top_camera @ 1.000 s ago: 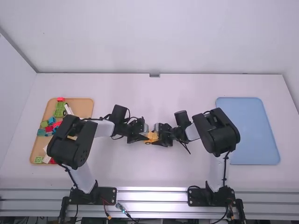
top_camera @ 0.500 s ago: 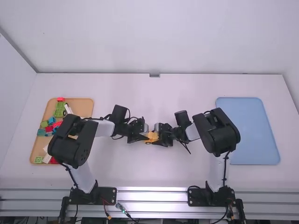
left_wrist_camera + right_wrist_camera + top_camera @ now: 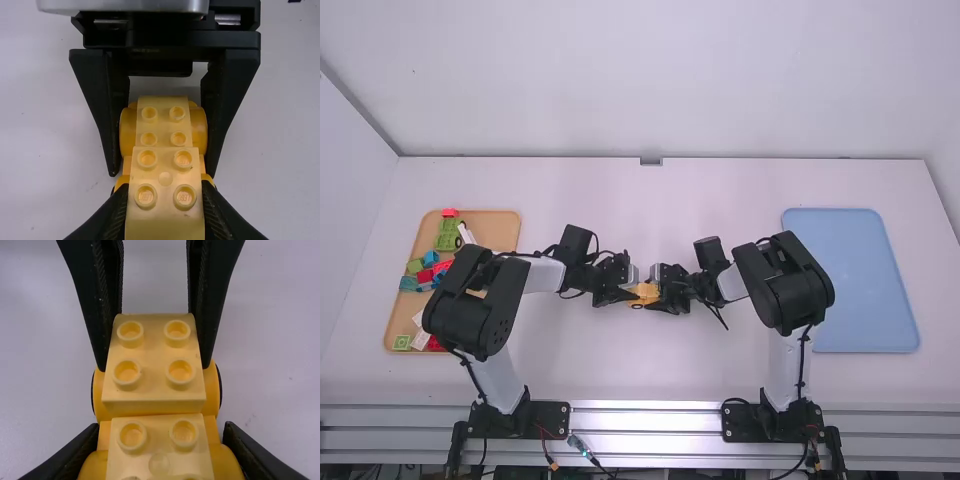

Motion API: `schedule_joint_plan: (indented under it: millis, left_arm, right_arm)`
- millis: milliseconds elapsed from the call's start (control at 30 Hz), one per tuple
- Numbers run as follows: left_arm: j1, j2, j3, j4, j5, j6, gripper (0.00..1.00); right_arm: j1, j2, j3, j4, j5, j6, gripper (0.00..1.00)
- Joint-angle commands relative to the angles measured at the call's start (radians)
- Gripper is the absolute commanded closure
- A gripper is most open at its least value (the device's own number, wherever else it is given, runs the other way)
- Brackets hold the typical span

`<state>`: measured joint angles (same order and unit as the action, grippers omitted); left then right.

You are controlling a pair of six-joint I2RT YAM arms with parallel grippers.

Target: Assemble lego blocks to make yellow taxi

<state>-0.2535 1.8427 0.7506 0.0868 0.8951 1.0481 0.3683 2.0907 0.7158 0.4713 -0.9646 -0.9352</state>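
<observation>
Left gripper and right gripper meet at mid-table around a small yellow car body. In the left wrist view, the left gripper is closed on a raised yellow block with studs; beyond it, the right gripper's fingers flank a lower yellow block between orange rounded fenders. The right wrist view has the right gripper shut on the fendered body, while the left's fingers press the raised block at its sides. Dark wheel edges show beside the fenders. The body's underside is hidden.
At the left, a brown tray holds several loose green, red, blue and white pieces, with the left arm partly over it. A blue tray lies at the right, beside the right arm's elbow.
</observation>
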Motion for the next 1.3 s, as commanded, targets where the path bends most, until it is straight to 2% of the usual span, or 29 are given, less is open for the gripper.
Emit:
schedule_joint_plan:
  millis: [0,267,433,700,800,833,867,900,1033,1267]
  left_arm:
    - [-0.008,0.011,-0.01,-0.004,0.032,0.015,0.64]
    - [-0.008,0.011,-0.01,-0.004,0.032,0.015,0.58]
    - [-0.008,0.01,-0.01,0.008,0.04,0.015,0.57]
    - [0.024,-0.09,-0.009,-0.038,0.111,0.016,0.46]
    - [0.024,-0.098,-0.009,-0.03,0.111,0.015,0.47]
    - [0.022,-0.095,-0.009,-0.029,0.11,0.015,0.63]
    - [0.014,-0.089,-0.009,-0.026,0.111,0.014,0.94]
    - [0.013,-0.084,-0.009,-0.026,0.111,0.014,0.98]
    - [0.013,-0.033,-0.009,-0.006,0.109,0.013,0.98]
    - [0.011,0.089,-0.009,0.133,0.091,-0.125,0.98]
  right_arm:
    - [-0.001,0.015,-0.008,-0.007,0.023,-0.005,0.52]
    - [-0.001,0.015,-0.008,-0.008,0.023,-0.005,0.52]
    - [-0.001,0.015,-0.008,-0.008,0.023,-0.005,0.52]
    - [-0.001,0.015,-0.008,-0.008,0.023,-0.005,0.52]
    - [-0.001,0.015,-0.008,-0.008,0.023,-0.005,0.52]
    - [-0.001,0.015,-0.008,-0.008,0.023,-0.005,0.52]
    - [-0.001,0.015,-0.008,-0.008,0.023,-0.005,0.52]
    - [-0.001,0.015,-0.008,-0.007,0.023,-0.005,0.52]
    - [-0.001,0.015,-0.008,-0.008,0.023,-0.005,0.52]
    - [-0.001,0.015,-0.008,-0.008,0.023,-0.004,0.52]
